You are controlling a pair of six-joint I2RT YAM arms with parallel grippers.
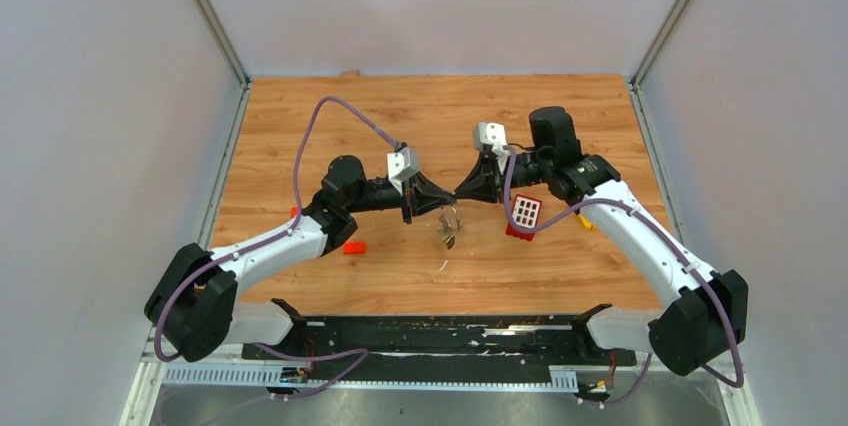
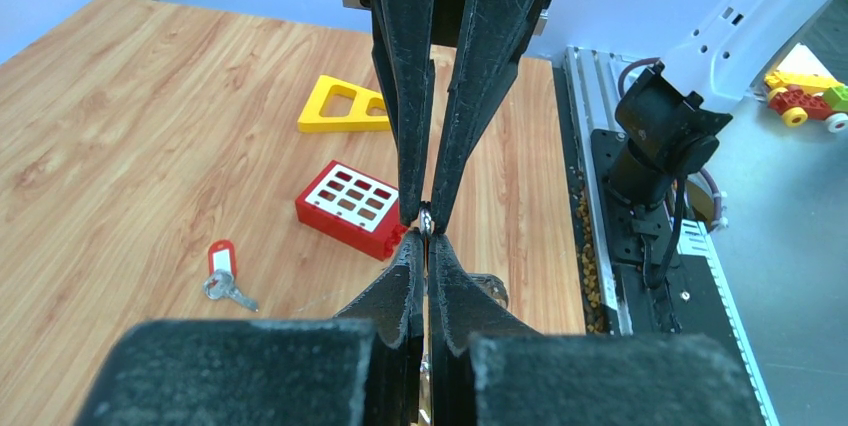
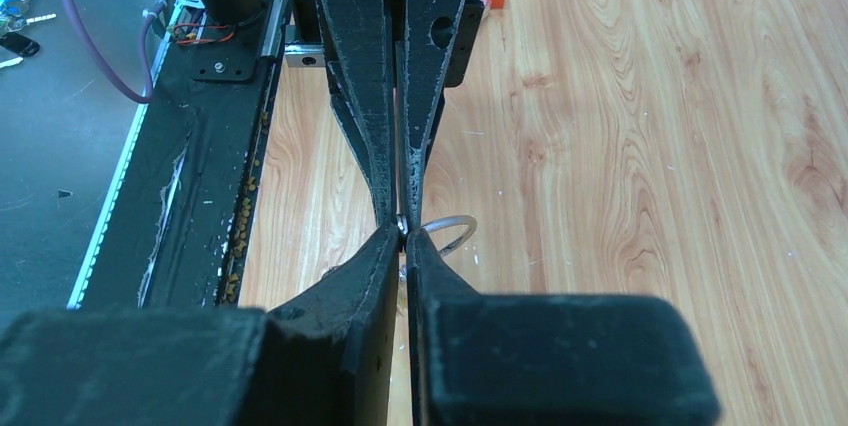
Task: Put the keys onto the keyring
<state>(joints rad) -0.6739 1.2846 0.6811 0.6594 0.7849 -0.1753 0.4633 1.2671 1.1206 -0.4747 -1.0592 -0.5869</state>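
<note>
My two grippers meet tip to tip above the middle of the table. The left gripper (image 1: 449,202) (image 2: 427,239) is shut on the keyring (image 3: 456,230), a thin silver wire ring. The right gripper (image 1: 459,193) (image 3: 402,235) pinches the same ring from the opposite side, and a bit of silver wire shows between its tips. A small bunch of keys (image 1: 447,234) hangs from the ring just below the tips. Another silver key with a red tag (image 2: 222,271) lies flat on the wood.
A red block with white squares (image 1: 524,213) (image 2: 350,197) lies just right of the grippers, with a yellow plastic piece (image 2: 340,106) beyond it. Two small red blocks (image 1: 353,247) lie near the right arm. A black rail (image 1: 440,336) runs along the near edge.
</note>
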